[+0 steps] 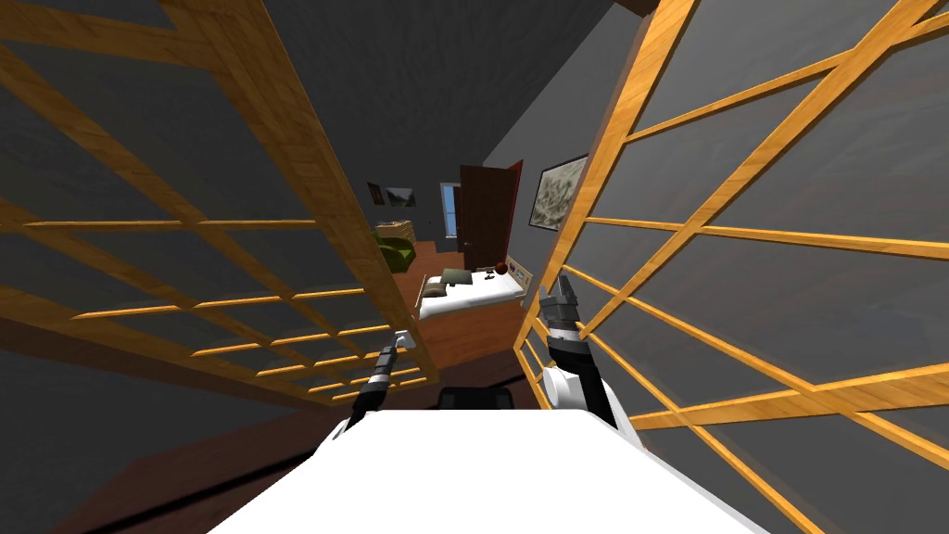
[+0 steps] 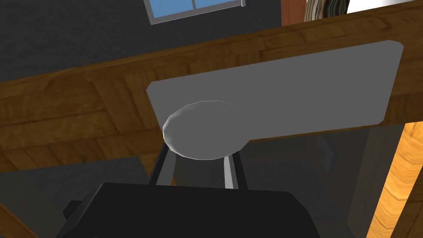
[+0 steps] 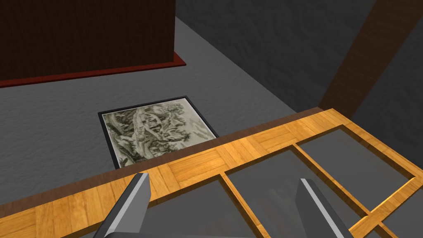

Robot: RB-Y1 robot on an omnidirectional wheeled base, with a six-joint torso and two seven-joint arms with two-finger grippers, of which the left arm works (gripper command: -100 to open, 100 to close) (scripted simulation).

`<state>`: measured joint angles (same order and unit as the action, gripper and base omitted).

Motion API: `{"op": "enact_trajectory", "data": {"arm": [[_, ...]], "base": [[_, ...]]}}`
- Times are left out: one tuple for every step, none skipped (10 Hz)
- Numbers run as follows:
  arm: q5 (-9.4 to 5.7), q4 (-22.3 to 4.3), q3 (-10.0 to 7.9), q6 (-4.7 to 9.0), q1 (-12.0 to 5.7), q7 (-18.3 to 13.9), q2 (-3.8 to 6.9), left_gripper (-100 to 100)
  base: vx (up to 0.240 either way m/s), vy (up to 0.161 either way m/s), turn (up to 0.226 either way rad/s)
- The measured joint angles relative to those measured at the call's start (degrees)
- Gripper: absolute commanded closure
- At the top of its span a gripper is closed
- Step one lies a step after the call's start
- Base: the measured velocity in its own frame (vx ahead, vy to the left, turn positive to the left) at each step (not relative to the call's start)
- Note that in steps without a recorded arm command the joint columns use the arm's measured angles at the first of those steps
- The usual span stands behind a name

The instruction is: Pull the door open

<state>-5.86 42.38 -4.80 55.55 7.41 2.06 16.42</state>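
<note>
The door [image 1: 306, 185], a wooden lattice leaf with dark panes, stood on my left side. Its round grey knob [image 2: 204, 130] sat just ahead of the left gripper [image 2: 201, 163]. The left fingers [image 2: 165, 169] were drawn close, one on each side of the knob, and pinched it, with their tips hidden behind its rim. The knob stood out from a flat grey plate [image 2: 297, 91] fixed to the leaf's wooden rail, and the plate ran well out past one finger. In the head view the left gripper [image 1: 389, 354] met the leaf's near edge, low on its frame.

Beyond the rail, past the fingertips, a grey wall showed with a blue window [image 2: 194, 6].

The right gripper [image 1: 560, 295] was raised beside a second lattice leaf [image 1: 741, 232] on my right side. Its fingers [image 3: 136, 198] were spread wide and held nothing. Under and between them lay that leaf's wooden frame and dark panes. Past the fingertips a framed grey landscape picture [image 3: 153, 132] hung on the grey wall, and a dark red-brown door [image 3: 82, 37] stood further off.

Between the two leaves the head view looked into a room with a wooden floor. It held a white bed [image 1: 468, 287] with pillows and a green armchair [image 1: 397, 250] near the far wall.
</note>
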Motion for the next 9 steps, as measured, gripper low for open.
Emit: {"op": "enact_trajectory", "data": {"arm": [[-0.45, 0.1, 0.22, -0.19, -0.05, -1.3, 0.02, 100], [-1.16, 0.0, 0.54, -0.36, -0.12, -2.9, 0.06, 100], [-1.55, -0.2, 0.68, -0.41, -0.29, -4.0, 0.0, 100], [-2.26, 0.1, 0.95, -0.68, -0.2, -5.4, 0.04, 100], [-2.64, -0.1, 1.12, -0.74, -0.4, -6.5, 0.04, 100], [-3.35, -0.1, 1.39, -1.01, -0.46, -8.0, 0.17, 100], [-4.33, -0.3, 1.72, -1.03, -0.57, -9.6, 0.24, 100], [-4.78, -0.8, 1.95, -0.96, -0.96, -11.0, 0.17, 100], [-5.48, -1.8, 2.26, -0.74, -1.54, -12.5, 0.14, 100]], "base": [[-0.054, 0.024, -0.064], [-0.042, 0.018, -0.052], [-0.058, 0.016, -0.065], [-0.053, 0.017, -0.043], [-0.058, 0.017, -0.088], [-0.084, 0.029, -0.128], [-0.068, 0.027, -0.053], [-0.062, 0.018, -0.073], [-0.043, 0.01, -0.029]]}}
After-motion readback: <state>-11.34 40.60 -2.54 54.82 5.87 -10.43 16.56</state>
